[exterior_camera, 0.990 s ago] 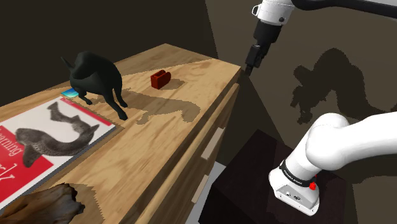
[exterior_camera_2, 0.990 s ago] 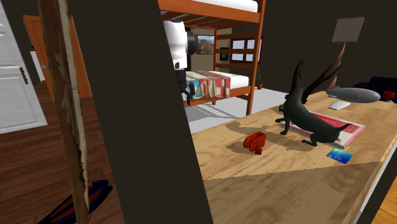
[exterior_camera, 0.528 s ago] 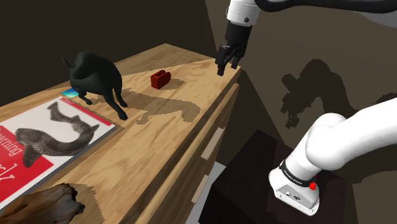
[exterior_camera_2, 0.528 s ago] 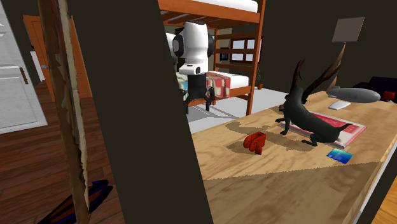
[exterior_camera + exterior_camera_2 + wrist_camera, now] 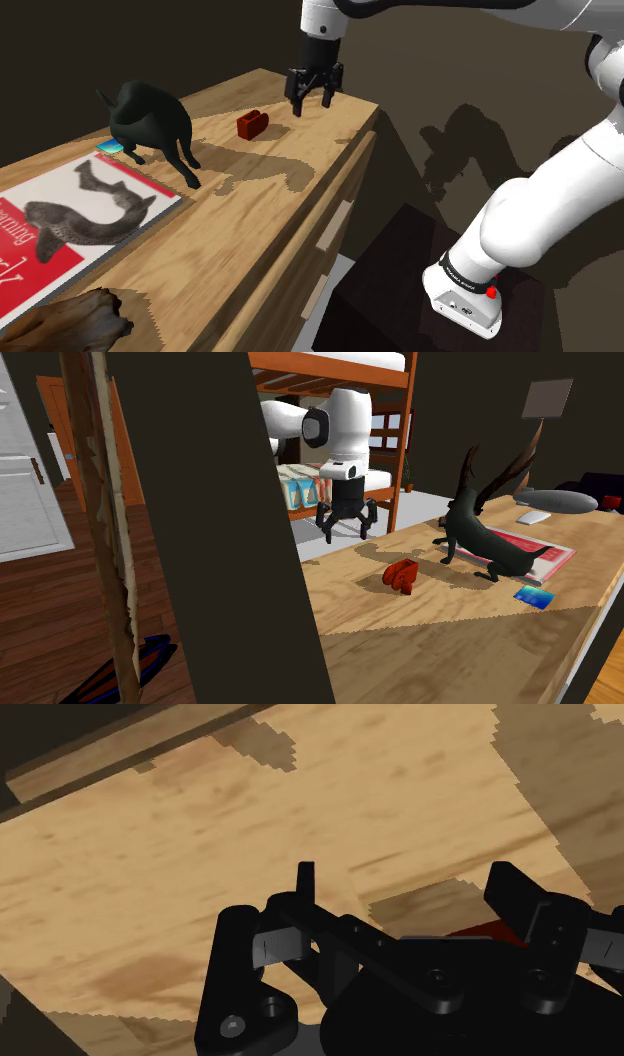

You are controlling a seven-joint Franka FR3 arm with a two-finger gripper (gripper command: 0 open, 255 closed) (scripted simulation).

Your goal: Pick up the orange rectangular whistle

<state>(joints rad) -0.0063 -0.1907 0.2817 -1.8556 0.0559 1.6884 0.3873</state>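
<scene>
The claw (image 5: 312,97) hung released, jaws spread, over the wooden surface (image 5: 260,230) near its far edge. The red-orange whistle (image 5: 252,124) lay near, to the shoulder view's left, untouched. Descending off-centre, one finger would likely knock the whistle away.

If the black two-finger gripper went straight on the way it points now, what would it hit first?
Most likely the bare wooden dresser top, not the reddish-orange rectangular whistle. The open black gripper points down beside it, with the whistle toward the shoulder view's left; depth is unclear.
</scene>
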